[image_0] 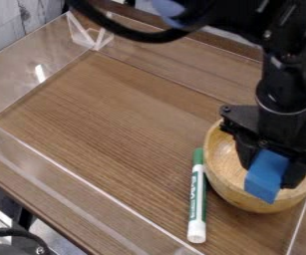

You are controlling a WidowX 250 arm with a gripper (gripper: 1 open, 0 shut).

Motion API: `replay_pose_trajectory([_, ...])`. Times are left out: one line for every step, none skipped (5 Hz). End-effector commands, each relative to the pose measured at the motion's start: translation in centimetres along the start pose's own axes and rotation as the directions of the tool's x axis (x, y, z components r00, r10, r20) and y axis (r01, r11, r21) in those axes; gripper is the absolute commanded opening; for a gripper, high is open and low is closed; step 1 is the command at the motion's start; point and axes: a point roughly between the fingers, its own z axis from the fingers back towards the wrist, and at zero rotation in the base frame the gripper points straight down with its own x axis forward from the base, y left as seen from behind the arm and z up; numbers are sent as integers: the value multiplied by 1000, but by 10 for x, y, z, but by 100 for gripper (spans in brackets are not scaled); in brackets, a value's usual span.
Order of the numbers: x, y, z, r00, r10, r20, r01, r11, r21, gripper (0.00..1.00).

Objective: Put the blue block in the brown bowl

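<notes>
Much of the brown bowl (231,179) is lost behind the gripper (272,159) and the blue block (266,176); only its left wall and a strip of front rim show near the desk's front right corner. The block's top disappears up between the black fingers, so the contact itself can't be made out. The arm runs out past the picture's top and right edges. The marker pen's (195,195) printing is too small to read.
</notes>
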Motion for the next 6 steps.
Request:
replay_pose_trajectory([8, 1, 4, 999, 14, 35, -13, 1000, -20, 0])
replay_pose_trajectory([9, 5, -1, 999, 24, 42, -23, 999, -22, 0])
replay_pose_trajectory([11, 8, -5, 998, 38, 43, -37, 999, -26, 0])
replay_pose_trajectory([12, 10, -10, 998, 48, 46, -46, 998, -35, 0])
replay_pose_trajectory([12, 10, -11, 998, 51, 44, -50, 998, -35, 100])
replay_pose_trajectory([11, 11, -12, 998, 56, 35, -54, 998, -34, 100])
